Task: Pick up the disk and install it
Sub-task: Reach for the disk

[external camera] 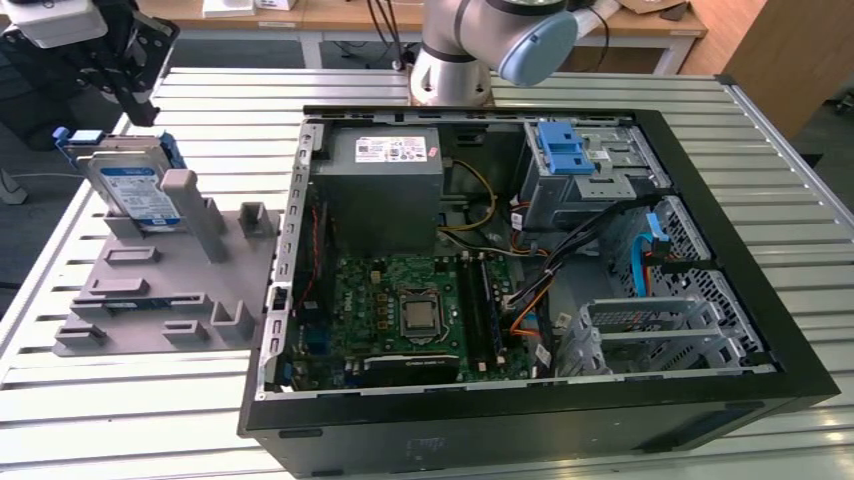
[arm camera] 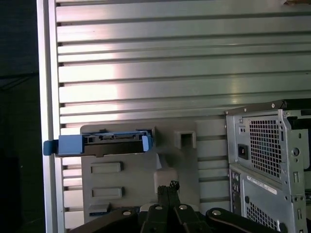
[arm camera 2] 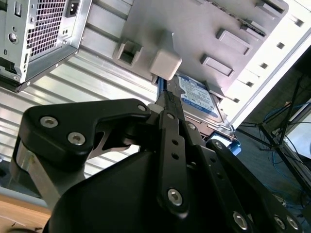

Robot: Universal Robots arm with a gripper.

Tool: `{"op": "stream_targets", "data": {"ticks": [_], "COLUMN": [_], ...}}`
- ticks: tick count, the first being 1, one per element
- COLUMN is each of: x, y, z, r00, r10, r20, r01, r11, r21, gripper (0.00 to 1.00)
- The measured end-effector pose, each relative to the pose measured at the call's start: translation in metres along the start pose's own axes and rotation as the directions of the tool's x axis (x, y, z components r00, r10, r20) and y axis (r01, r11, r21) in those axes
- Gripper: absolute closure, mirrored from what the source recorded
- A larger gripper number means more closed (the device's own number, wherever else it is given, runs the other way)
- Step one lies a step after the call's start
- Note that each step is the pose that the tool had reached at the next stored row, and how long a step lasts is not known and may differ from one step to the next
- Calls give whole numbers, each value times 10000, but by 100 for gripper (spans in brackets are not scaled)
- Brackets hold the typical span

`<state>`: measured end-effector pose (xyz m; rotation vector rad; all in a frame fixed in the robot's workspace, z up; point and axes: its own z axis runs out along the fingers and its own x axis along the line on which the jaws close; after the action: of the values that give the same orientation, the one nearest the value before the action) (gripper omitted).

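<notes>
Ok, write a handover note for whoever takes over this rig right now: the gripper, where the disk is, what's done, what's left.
The gripper: jaws shut, holding nothing, hovering by the grey holder.
The disk: stands on edge in its blue carrier, slotted in the grey holder on the slatted table, to the exterior view's left of the open computer case. The gripper is apart from it.
Done: nothing shows as done; the disk is not picked up.
Left: both the pick-up and the install.
</notes>
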<state>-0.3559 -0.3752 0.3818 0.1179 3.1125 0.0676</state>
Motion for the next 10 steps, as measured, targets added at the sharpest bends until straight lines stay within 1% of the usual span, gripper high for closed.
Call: {"op": "stream_targets", "data": {"ticks": [7, 8, 10], "x": [121, 135, 139], "y": [13, 14, 15], "z": [7, 9, 9], "r00": [10000, 10000, 10000], "r10": [0, 1, -1], "r20": [-1, 0, 1], "r01": [0, -1, 1], "r11": [10000, 10000, 10000], "r21": [1, 0, 0], "gripper": [89, 89, 89]}}
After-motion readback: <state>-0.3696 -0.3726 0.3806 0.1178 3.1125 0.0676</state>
